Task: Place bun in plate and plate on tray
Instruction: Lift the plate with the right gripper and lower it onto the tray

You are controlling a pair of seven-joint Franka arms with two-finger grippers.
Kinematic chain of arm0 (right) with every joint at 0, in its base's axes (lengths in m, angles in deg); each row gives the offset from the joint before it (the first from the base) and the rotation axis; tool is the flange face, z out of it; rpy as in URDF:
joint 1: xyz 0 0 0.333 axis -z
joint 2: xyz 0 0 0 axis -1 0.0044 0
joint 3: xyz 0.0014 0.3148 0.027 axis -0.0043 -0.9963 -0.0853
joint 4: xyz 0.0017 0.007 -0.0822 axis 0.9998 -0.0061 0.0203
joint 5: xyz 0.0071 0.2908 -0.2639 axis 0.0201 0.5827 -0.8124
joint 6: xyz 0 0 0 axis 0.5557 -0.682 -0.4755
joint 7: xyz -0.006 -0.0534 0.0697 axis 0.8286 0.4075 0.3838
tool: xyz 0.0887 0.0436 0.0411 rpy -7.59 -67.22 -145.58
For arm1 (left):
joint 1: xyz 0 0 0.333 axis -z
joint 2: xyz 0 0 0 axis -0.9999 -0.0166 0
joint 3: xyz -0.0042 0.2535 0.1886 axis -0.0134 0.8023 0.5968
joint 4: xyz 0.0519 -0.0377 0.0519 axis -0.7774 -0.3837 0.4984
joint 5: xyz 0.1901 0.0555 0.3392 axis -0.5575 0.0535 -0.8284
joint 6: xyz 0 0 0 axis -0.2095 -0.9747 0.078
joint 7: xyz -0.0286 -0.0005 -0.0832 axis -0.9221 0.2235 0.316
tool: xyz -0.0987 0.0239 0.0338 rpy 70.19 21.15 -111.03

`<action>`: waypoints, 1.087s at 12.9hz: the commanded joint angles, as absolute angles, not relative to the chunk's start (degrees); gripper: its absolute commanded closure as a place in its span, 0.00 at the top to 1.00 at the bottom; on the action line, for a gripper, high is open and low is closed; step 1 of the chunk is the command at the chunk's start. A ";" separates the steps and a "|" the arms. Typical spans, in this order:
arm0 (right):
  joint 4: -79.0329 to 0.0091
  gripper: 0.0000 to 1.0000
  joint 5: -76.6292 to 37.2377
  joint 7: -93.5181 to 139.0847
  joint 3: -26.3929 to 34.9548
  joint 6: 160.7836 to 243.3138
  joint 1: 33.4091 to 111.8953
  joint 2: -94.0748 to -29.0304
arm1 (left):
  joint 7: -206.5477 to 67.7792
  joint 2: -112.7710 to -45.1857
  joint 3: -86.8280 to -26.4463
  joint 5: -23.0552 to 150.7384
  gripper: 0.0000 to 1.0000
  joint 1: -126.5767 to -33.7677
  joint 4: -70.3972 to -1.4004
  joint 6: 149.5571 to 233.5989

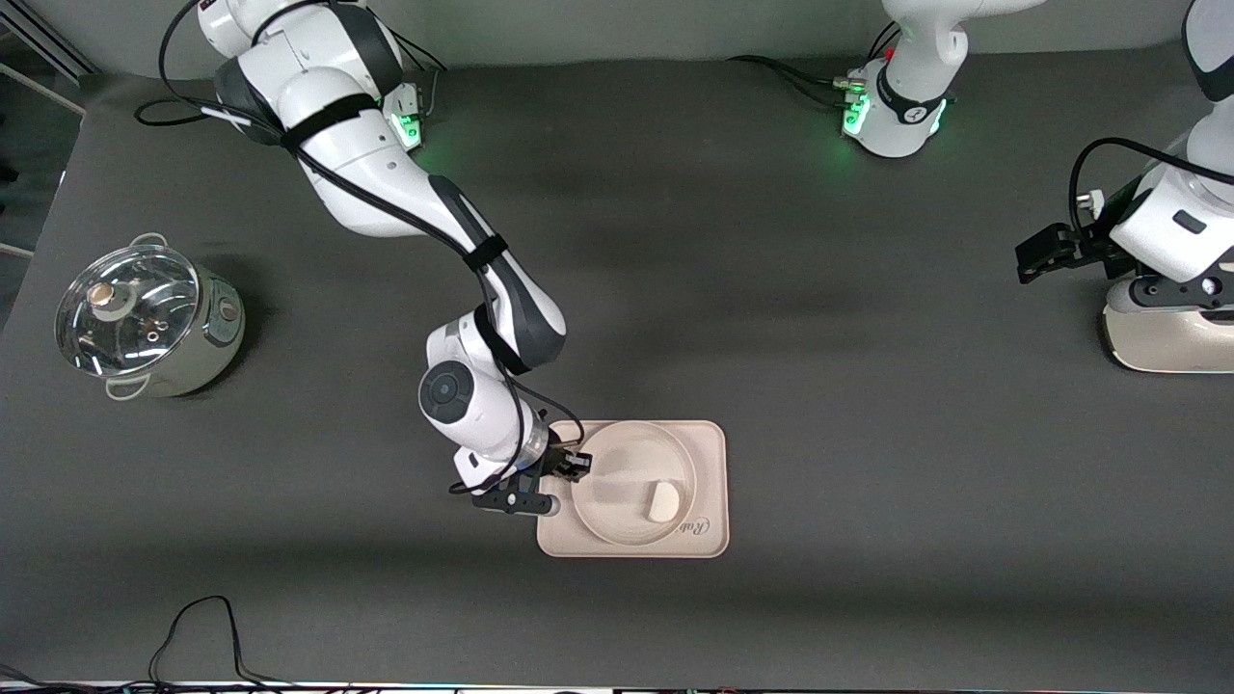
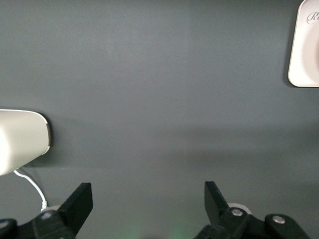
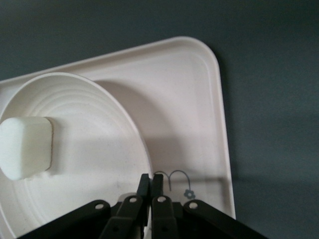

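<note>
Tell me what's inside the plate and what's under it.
The bun lies in the plate, with the right gripper shut on the rim. The plate rests on the tray, beside its print.

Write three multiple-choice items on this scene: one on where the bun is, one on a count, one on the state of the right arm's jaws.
1. Where is the bun?
A. In the plate
B. In the lidded pot
C. On the bare table

2. How many buns show?
A. One
B. Two
C. Three

3. How do the right gripper's jaws stand?
A. Wide open
B. Shut on the plate's rim
C. Shut on the bun

Answers: 1 A, the bun lies in the plate, which sits on the tray. 2 A, only one shows. 3 B, the right wrist view shows them pinched at the rim. The left gripper waits open.
</note>
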State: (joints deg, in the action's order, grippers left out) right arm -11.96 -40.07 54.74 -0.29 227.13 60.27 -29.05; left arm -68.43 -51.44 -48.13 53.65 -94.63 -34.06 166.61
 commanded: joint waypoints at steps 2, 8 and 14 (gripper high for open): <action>-9.22 0.00 -39.67 54.01 -0.99 227.67 60.48 -27.01 | -67.77 -51.69 -48.16 53.88 1.00 -94.67 -33.13 165.73; -9.83 1.00 -38.44 54.62 -0.91 226.53 60.57 -30.51 | -67.68 -51.69 -48.16 53.88 1.00 -94.67 -33.13 165.73; -13.00 1.00 -39.23 54.54 2.24 203.03 62.68 -47.98 | -67.68 -51.69 -48.16 53.88 1.00 -94.67 -33.13 165.73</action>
